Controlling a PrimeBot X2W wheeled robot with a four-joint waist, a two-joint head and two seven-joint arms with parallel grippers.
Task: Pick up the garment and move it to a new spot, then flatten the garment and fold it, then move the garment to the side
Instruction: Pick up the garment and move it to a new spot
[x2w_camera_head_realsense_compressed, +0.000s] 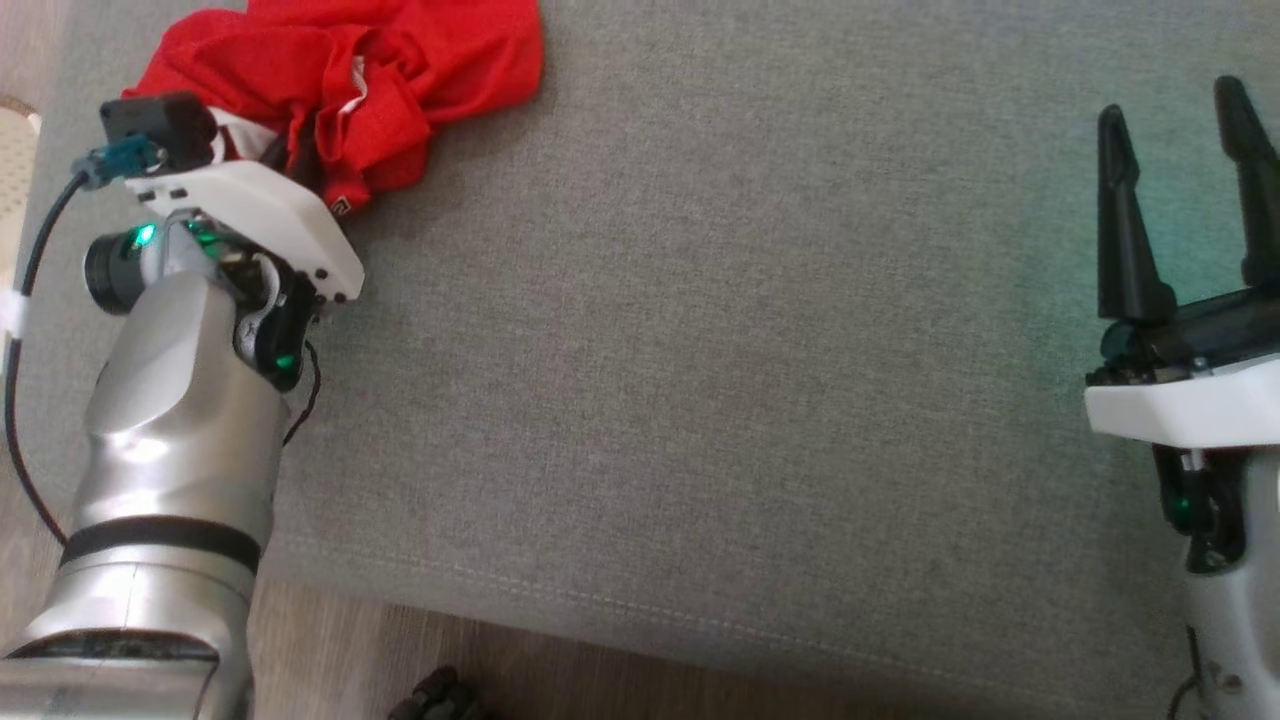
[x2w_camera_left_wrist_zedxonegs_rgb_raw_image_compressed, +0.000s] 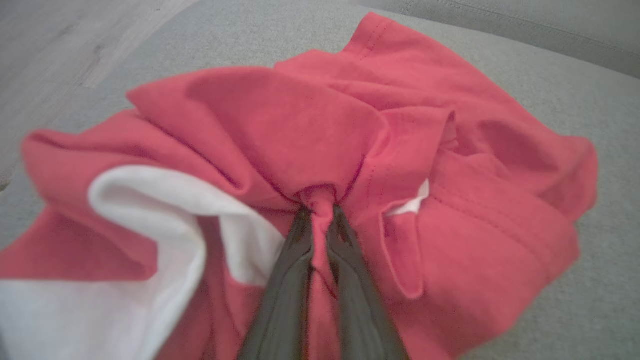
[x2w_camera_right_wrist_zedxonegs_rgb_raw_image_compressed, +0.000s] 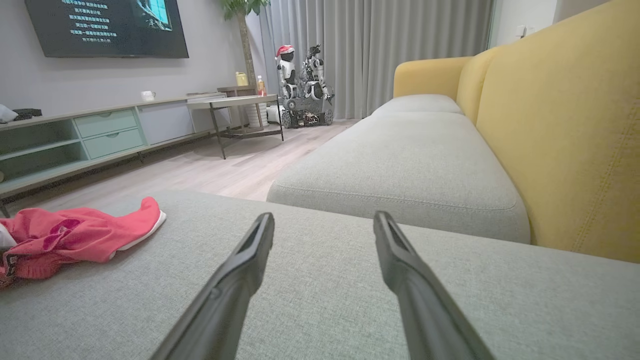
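In the head view the crumpled red garment (x2w_camera_head_realsense_compressed: 400, 80) is lying at the far-left corner of the grey cushion (x2w_camera_head_realsense_compressed: 700, 350), with the right gripper (x2w_camera_head_realsense_compressed: 1175, 100) gaping empty well apart from it, while in the left wrist view the left gripper (x2w_camera_left_wrist_zedxonegs_rgb_raw_image_compressed: 320, 212) is pinching a fold of red cloth tight, and in the right wrist view the fingers (x2w_camera_right_wrist_zedxonegs_rgb_raw_image_compressed: 245, 260) are standing wide above the cushion.

A red garment (x2w_camera_head_realsense_compressed: 380, 90) with white lining lies on the plain grey cushion (x2w_camera_head_realsense_compressed: 750, 350), beside dark fingers (x2w_camera_left_wrist_zedxonegs_rgb_raw_image_compressed: 285, 280).

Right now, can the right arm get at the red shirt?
Probably, though it's a long reach: only grey cushion lies between the open right claw and the shirt, which the left claw pinches.
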